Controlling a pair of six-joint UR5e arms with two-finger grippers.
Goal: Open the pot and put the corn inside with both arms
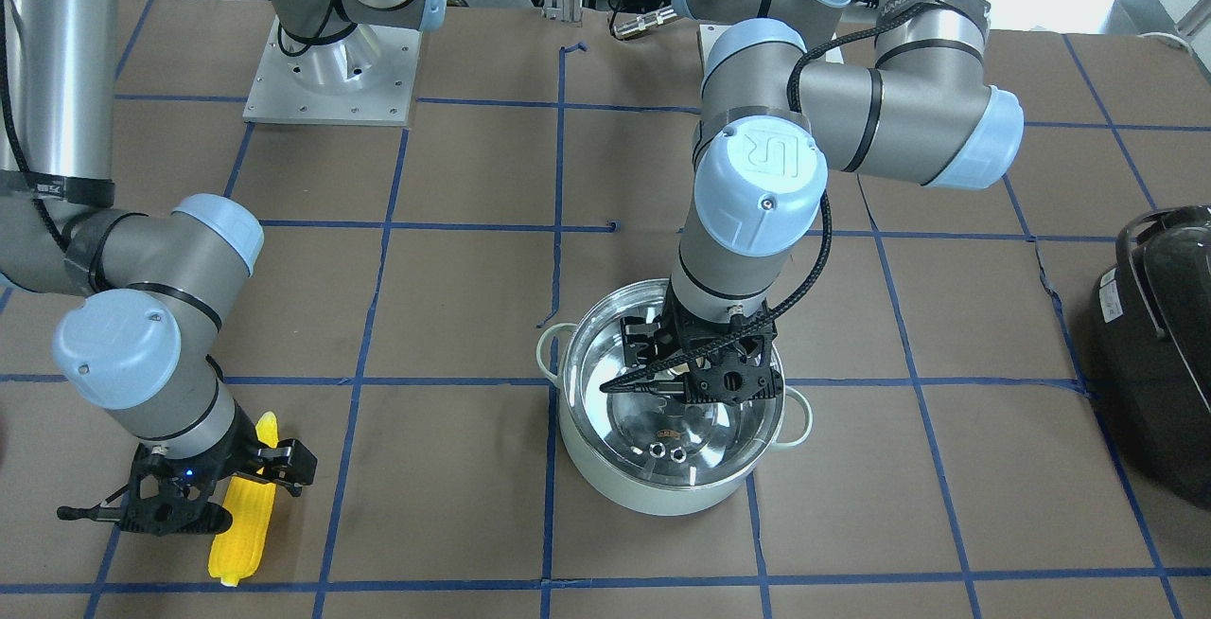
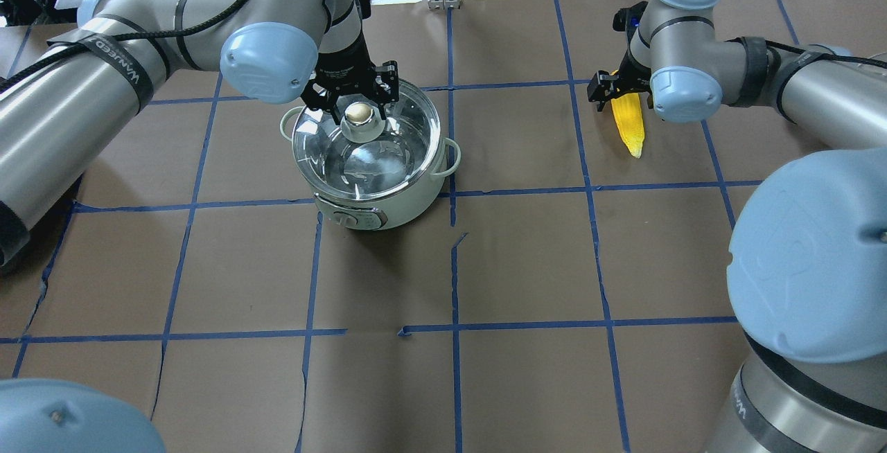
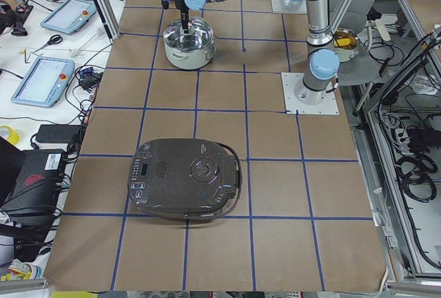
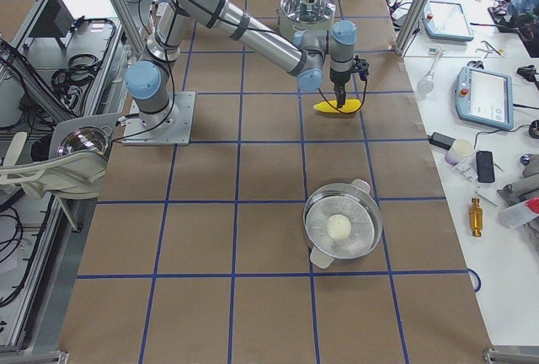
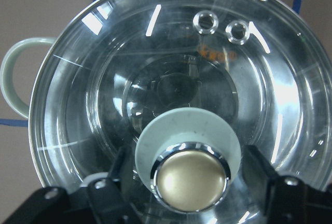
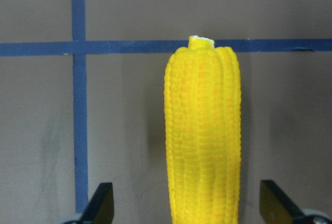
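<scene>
Yellow corn (image 6: pixel 202 130) straddled by spread right tool (image 6: pixel 188 206), brass lid knob (image 2: pixel 359 114) flanked by spread left tool (image 5: pixel 189 178)

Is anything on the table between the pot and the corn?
No. In the overhead view the stretch between the pot and the corn is bare brown paper crossed only by blue tape lines.

robotics lab: tape-gridded table (image 3: pixel 275 194), teach pendants (image 3: pixel 43 81) on side bench (image 3: pixel 17 32), loose cables (image 3: pixel 413 163).
</scene>
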